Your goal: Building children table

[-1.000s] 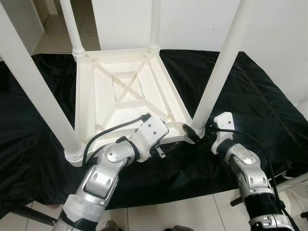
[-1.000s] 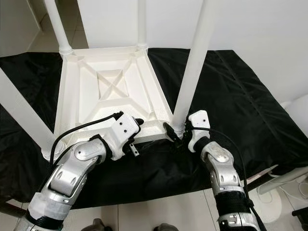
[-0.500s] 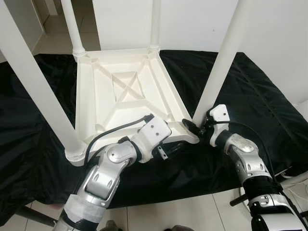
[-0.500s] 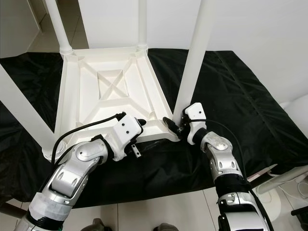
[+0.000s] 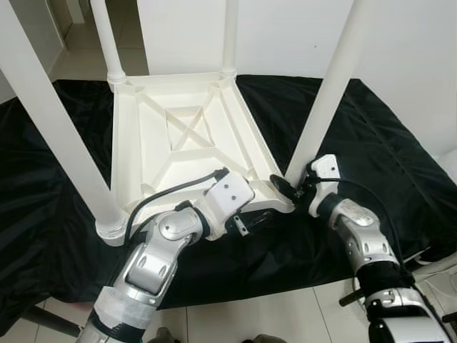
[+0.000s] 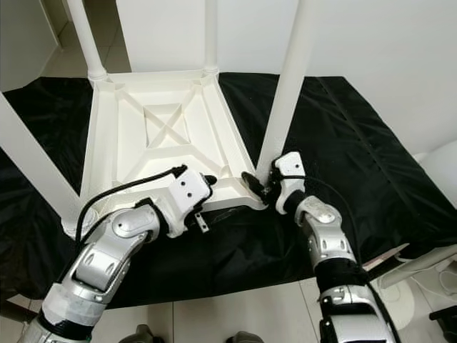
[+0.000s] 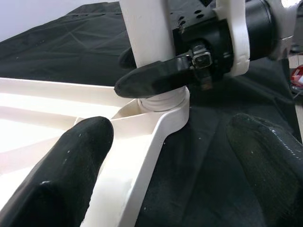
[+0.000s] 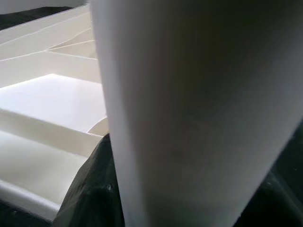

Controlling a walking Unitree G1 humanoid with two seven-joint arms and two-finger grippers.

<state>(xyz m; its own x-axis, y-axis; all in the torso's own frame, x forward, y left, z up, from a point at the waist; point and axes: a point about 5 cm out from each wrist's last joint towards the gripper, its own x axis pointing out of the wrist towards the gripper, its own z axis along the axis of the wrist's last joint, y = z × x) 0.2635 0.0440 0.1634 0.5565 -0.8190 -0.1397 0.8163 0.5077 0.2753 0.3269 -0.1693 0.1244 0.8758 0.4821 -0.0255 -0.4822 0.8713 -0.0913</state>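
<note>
A white children's table lies upside down on a black cloth, its four legs pointing up. My right gripper is shut around the base of the near right leg, just above the corner socket. In the left wrist view one right finger crosses the front of that leg and the other sits behind it. The leg is pressed close to the right wrist camera. My left gripper stands open across the table's near rim, one finger over the inside and one over the cloth.
The black cloth covers the whole work surface and drops off at the near edge onto pale floor tiles. A white wall stands behind. The near left leg rises beside my left arm. White objects lie at the floor's right edge.
My right gripper has shifted only slightly around the base of the near right leg. The left gripper has stayed at the near rim.
</note>
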